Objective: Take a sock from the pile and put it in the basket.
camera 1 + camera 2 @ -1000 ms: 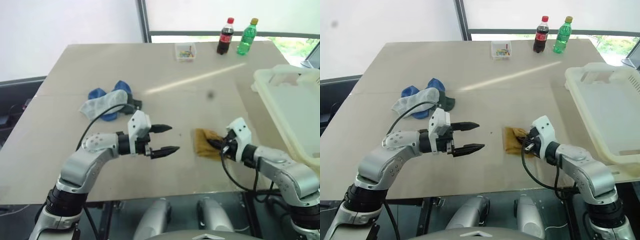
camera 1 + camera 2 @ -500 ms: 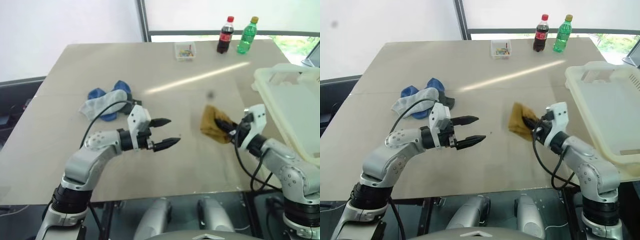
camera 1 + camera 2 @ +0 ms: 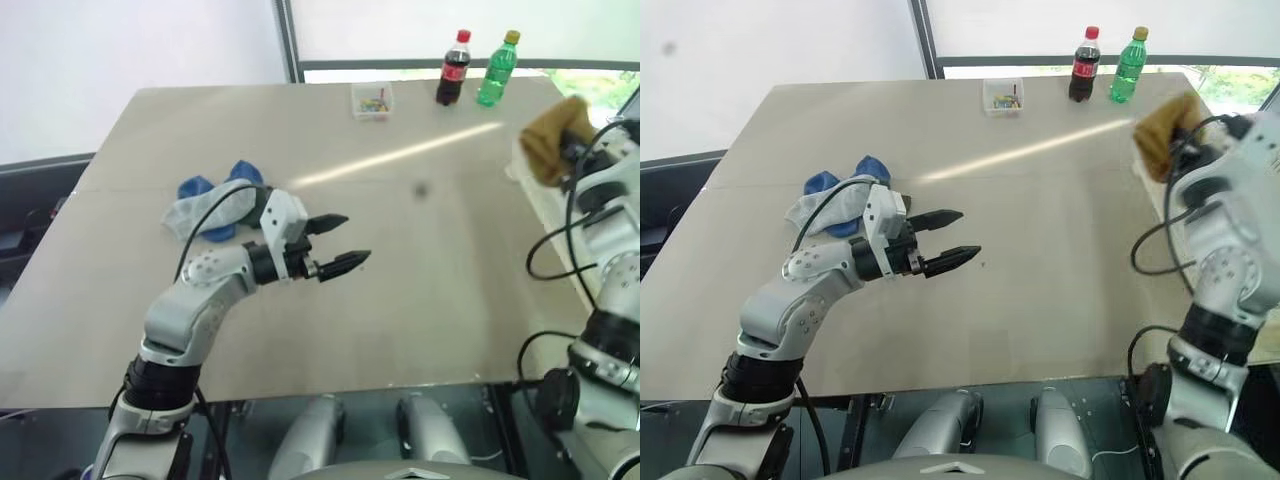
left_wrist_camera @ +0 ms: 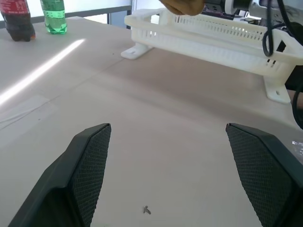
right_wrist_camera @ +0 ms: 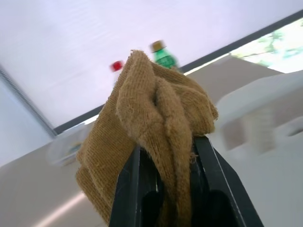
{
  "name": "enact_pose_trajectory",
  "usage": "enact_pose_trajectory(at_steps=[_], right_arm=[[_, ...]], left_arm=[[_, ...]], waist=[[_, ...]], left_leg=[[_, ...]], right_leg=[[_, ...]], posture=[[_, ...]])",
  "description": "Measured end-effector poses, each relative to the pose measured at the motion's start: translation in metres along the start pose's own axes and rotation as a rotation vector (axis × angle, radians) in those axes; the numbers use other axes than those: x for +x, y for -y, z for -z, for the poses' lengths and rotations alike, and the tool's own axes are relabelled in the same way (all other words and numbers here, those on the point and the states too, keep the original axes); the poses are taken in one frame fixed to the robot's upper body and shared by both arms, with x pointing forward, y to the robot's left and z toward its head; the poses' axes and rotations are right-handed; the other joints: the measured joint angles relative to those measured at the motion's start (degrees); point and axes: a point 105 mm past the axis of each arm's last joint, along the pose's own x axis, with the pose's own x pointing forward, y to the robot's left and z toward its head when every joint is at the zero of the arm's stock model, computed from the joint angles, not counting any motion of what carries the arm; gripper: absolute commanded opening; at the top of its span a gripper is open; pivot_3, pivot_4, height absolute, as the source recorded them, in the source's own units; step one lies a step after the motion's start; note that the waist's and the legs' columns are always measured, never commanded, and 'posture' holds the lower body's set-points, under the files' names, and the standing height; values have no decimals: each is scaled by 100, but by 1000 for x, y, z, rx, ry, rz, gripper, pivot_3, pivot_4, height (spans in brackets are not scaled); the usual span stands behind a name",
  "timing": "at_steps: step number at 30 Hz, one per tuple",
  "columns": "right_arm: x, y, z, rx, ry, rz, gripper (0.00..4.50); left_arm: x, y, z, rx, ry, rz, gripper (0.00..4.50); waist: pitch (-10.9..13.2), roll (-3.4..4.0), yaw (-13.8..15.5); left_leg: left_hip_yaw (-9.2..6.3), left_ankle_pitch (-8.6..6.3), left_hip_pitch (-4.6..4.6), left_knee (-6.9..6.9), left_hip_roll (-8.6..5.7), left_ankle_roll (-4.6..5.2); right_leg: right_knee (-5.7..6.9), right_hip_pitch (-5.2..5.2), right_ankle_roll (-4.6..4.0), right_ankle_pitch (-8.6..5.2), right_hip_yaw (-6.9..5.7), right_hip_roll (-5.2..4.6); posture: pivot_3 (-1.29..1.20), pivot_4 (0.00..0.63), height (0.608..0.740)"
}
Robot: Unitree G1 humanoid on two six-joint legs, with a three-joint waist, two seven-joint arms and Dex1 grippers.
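Observation:
The pile [image 3: 215,205] of blue, grey and dark socks lies on the table's left half. My right gripper [image 5: 168,146] is shut on a mustard sock [image 3: 553,135] and holds it raised in the air at the table's right side, next to the corner of the cream basket [image 4: 213,33]. That same sock [image 5: 151,123] bulges above the black fingers, with the basket rim [image 5: 255,118] just behind it. Over the middle of the table my left gripper [image 3: 340,243] hovers open and empty, to the right of the pile.
A cola bottle [image 3: 452,82], a green bottle [image 3: 495,84] and a small clear box [image 3: 371,102] stand along the table's far edge. Bare tabletop [image 3: 430,260] stretches between the two grippers.
My right gripper lifted the mustard sock off the table and swung it up and to the right, toward the basket. The left gripper crept slightly forward and up, still open.

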Motion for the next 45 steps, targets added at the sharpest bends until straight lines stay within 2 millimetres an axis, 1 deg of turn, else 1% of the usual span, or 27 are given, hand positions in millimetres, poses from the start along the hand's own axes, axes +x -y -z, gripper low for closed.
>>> enact_pose_trajectory(at_steps=[1, 3, 6, 11, 13, 14, 15, 16, 17, 18, 19, 20, 21, 25, 28, 29, 32, 33, 34, 35, 39, 40, 43, 44, 45], right_arm=[[5, 8, 2, -17, -17, 37, 24], [14, 21, 13, -34, -72, 101, 24], [23, 33, 28, -66, -162, 139, 24], [30, 36, 43, -85, -242, 155, 24], [32, 36, 49, -99, -265, 153, 1064], [32, 35, 50, -103, -270, 152, 1429], [33, 32, 51, -103, -271, 146, 1915], [33, 32, 51, -103, -271, 144, 2181], [33, 29, 53, -103, -270, 144, 2752], [33, 27, 53, -104, -268, 145, 2981], [33, 26, 51, -107, -255, 151, 3444], [33, 22, 46, -113, -236, 154, 4045], [33, 21, 45, -115, -229, 153, 4406], [28, 5, 25, -137, -159, 140, 4463], [18, -6, 12, -144, -119, 132, 4463], [15, -6, 10, -148, -115, 134, 4463], [1, -9, 11, -156, -121, 135, 4463], [0, -9, 11, -157, -121, 133, 4463], [-8, -12, 12, -162, -123, 124, 4463], [-10, -14, 11, -165, -120, 121, 4463], [-29, -19, 3, -185, -82, 112, 4463], [-43, -20, 3, -213, -63, 94, 4463], [-56, -22, 6, -232, -54, 70, 4463], [-65, -23, 7, -270, -47, 51, 4463], [-70, -24, 7, -304, -45, 35, 4463]], left_arm=[[0, 0, 0, -2, -1, -4, 4165], [0, -1, 1, -9, -8, -8, 4165], [1, -2, 0, -16, -19, -9, 4165], [-4, -7, -4, -16, -35, -19, 4165], [-10, -13, -5, -9, -46, -34, 4165], [-12, -15, -5, -4, -52, -39, 4165], [-14, -18, -6, 5, -61, -44, 4165], [-14, -18, -7, 8, -63, -46, 4165], [-14, -20, -10, 19, -60, -47, 4165], [-13, -21, -13, 25, -57, -46, 4165], [-12, -23, -15, 28, -54, -48, 4165], [-11, -25, -17, 28, -49, -53, 4165], [-11, -25, -17, 27, -48, -54, 4165], [-8, -28, -16, 11, -40, -64, 4165], [-7, -31, -13, -2, -43, -74, 4165], [-7, -31, -13, -2, -42, -75, 4165], [-6, -33, -13, -2, -39, -87, 4165], [-6, -32, -13, -2, -36, -87, 4165], [-3, -32, -14, -6, -20, -89, 4165], [-3, -31, -14, -7, -15, -88, 4165], [-1, -31, -17, 4, 11, -89, 4165], [-1, -31, -17, 5, 16, -92, 4165], [-2, -32, -16, 2, 18, -101, 4165], [-3, -33, -16, 4, 22, -108, 4165], [-4, -33, -16, 5, 29, -116, 4165]], waist=[[0, 0, -4], [1, 1, -22], [2, 3, -35], [2, 3, -45], [2, 3, -50], [2, 3, -48], [2, 3, -50], [2, 3, -50], [2, 3, -45], [2, 3, -43], [2, 3, -44], [2, 3, -52], [2, 3, -57], [3, 4, -68], [3, 4, -56], [3, 4, -45], [3, 4, -22], [3, 4, -22], [3, 4, -17], [3, 4, -14], [2, 5, -12], [2, 5, -10], [2, 5, -9], [2, 5, -9], [2, 5, -11]], left_leg=[[4, 0, 0, -1, 0, 0], [16, 0, 0, -2, 2, 1], [35, -2, 1, -2, 3, 6], [39, -6, 2, 0, 5, 12], [39, -5, 2, 0, 6, 11], [38, -5, 2, 0, 6, 11], [39, -5, 2, 0, 6, 11], [39, -5, 2, 0, 6, 11], [38, -5, 2, 1, 5, 11], [37, -5, 2, 1, 5, 10], [37, -3, 2, 1, 5, 8], [37, -3, 2, 1, 6, 7], [37, -3, 1, 0, 6, 7], [34, -3, -3, -1, 8, 6], [34, -3, -4, 0, 6, 6], [33, -3, -4, 0, 6, 6], [32, -3, -5, 0, 7, 6], [32, -3, -5, -1, 6, 6], [33, -3, -5, 0, 5, 6], [33, -3, -5, 0, 5, 7], [30, -3, -5, -1, 7, 6], [29, -3, -6, -1, 7, 7], [31, -3, -6, -1, 5, 7], [31, -4, -6, 0, 5, 7], [32, -5, -6, 0, 5, 9]], right_leg=[[0, -1, 0, 0, 5, 0], [0, -4, 0, 0, 18, 1], [0, -8, 1, 1, 34, 1], [1, -8, 2, 1, 38, 3], [1, -8, 2, 1, 39, 5], [1, -8, 2, 1, 38, 5], [1, -8, 3, 2, 39, 5], [1, -8, 3, 2, 39, 5], [1, -7, 3, 2, 38, 5], [1, -7, 3, 2, 38, 4], [1, -8, 3, 2, 38, 4], [1, -10, 3, 2, 39, 5], [2, -11, 3, 2, 40, 6], [2, -15, 3, 2, 39, 6], [3, -16, 3, 2, 39, 4], [2, -16, 3, 2, 38, 5], [3, -17, 2, 1, 38, 4], [2, -17, 3, 1, 38, 4], [4, -17, 3, 2, 39, 2], [5, -17, 3, 2, 39, 2], [5, -18, 2, 1, 36, 3], [5, -19, 2, 1, 35, 3], [5, -18, 3, 1, 37, 2], [4, -18, 3, 1, 37, 1], [4, -18, 3, 1, 38, 1]], posture=[[0, 150, 740], [0, 150, 740], [0, 150, 740], [0, 150, 740], [0, 150, 740], [0, 150, 740], [0, 150, 740], [0, 150, 740], [0, 150, 740], [0, 150, 740], [0, 150, 740], [0, 150, 740], [0, 150, 740], [0, 150, 740], [0, 150, 740], [0, 150, 740], [0, 150, 740], [0, 150, 740], [0, 150, 740], [0, 150, 740], [0, 150, 740], [0, 150, 740], [0, 150, 740], [0, 150, 740], [0, 150, 740]])
